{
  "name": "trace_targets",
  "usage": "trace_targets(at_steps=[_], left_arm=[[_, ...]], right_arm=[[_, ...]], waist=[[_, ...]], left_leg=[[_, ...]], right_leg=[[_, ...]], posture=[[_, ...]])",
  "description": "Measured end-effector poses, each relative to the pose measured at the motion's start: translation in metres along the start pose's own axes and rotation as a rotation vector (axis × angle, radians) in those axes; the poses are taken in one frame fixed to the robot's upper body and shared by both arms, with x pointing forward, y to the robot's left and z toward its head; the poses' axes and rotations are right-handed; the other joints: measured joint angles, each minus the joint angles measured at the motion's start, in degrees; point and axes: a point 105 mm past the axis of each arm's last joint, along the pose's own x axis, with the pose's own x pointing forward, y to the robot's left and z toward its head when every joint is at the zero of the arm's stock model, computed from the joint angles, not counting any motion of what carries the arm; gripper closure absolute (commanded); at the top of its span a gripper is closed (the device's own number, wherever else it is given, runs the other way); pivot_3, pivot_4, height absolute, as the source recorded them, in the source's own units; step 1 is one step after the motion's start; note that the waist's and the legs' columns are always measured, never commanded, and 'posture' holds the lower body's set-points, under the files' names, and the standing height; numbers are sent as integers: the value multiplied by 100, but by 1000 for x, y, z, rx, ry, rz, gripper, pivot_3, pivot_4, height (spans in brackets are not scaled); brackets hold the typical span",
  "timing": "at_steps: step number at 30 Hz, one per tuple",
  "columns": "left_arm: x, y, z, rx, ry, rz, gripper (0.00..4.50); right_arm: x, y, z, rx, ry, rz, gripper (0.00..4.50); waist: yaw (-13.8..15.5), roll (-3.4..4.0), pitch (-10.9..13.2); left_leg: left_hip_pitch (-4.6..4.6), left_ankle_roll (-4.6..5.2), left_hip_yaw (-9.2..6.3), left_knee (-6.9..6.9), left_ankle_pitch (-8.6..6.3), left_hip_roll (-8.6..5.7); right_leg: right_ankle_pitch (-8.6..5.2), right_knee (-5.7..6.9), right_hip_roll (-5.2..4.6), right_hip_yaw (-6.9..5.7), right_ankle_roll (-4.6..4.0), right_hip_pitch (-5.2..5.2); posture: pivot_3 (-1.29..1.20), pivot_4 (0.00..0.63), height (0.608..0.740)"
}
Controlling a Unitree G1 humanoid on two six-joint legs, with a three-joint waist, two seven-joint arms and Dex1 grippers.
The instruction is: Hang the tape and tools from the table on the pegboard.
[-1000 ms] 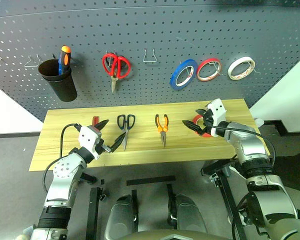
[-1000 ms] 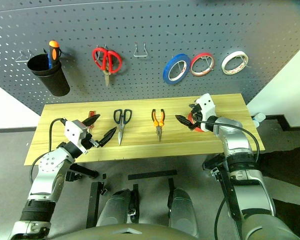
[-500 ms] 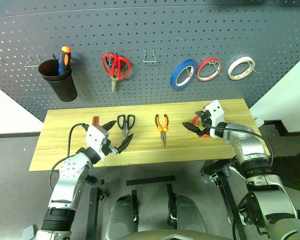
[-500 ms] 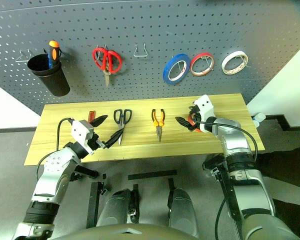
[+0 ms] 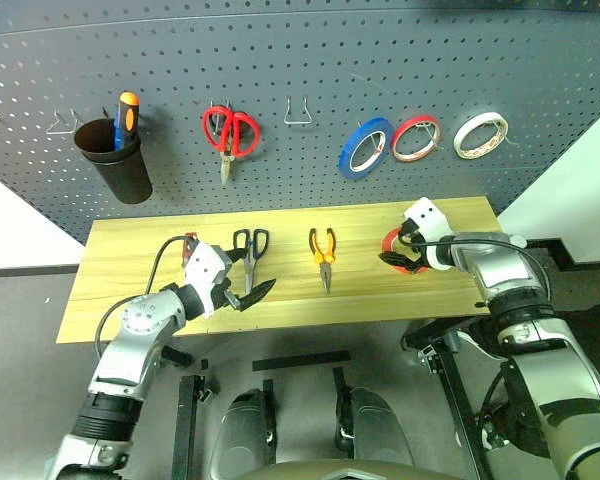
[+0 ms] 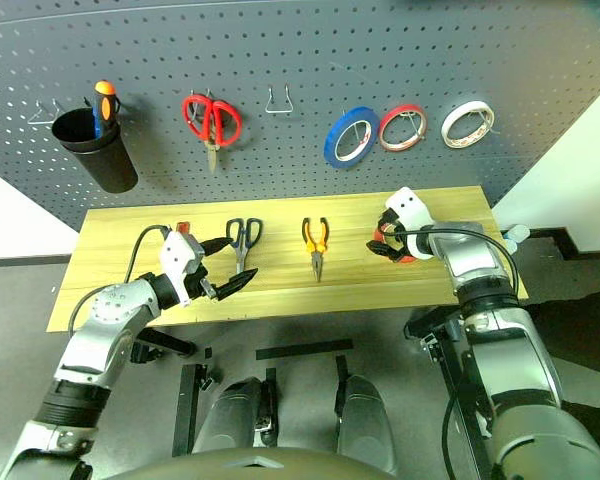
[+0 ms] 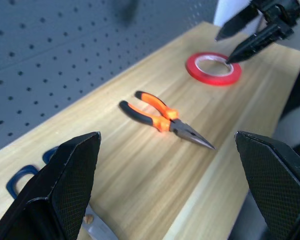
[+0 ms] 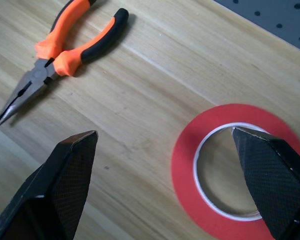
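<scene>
pegboard point(image 5: 310, 70): is standing behind the desk, already carrying a blue, a red and a white roll, red-handled scissors and a black cup; one wire hook point(image 5: 299, 112) is hanging bare above the middle.
desk point(image 5: 130, 250): is carrying all four task things, none hung yet.
step: the red tape pickup is beginning, judging by the right gripper point(image 6: 387, 243) hovering over the roll, fingers spread wide, one tip over the ring's hole.
next move: calling for a descent and a pinch across the band.
left gripper point(image 5: 242, 275): is hanging near the dark-handled scissors point(image 5: 250, 250), fingers apart, holding nothing.
pliers point(image 5: 323, 255): are lying mid-desk, long axis far to near, handles toward the pegboard, nose toward the near edge.
tape point(image 8: 237, 172): is lying flat on the right part of the desk, hole facing up.
screwdriver point(image 5: 190, 241): is partly hidden, direction unclear.
</scene>
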Motion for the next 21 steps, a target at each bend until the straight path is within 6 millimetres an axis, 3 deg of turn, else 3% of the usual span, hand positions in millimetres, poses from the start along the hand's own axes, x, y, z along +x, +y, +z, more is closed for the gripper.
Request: trace_targets(at_steps=[4,10,16,21], left_arm=[[0,0,-1,-19,58,-47,14],[12,7,17,5,20,-73,14],[32,11,23,16,-7,-86,14],[43,11,24,25,-13,-95,14]], right_arm=[[3,-11,-3,-19,65,-35,0],[6,-21,-3,-50,118,-69,0],[13,-17,-13,-69,163,-68,0],[15,-18,-3,-97,152,-81,0]], waist=[[-4,-1,33],[6,-4,269],[-2,-2,503],[-34,-5,645]], left_leg=[[0,0,0,-1,0,0],[1,-3,-3,0,3,0],[-20,-3,2,-1,3,0],[-23,-5,4,0,4,1]], right_leg=[[0,1,0,0,0,-3],[0,6,0,2,-2,-3],[0,8,-1,3,-1,-25],[0,15,-1,3,-1,-32]], posture=[[47,266,740],[43,326,740],[40,365,740],[38,375,740]])
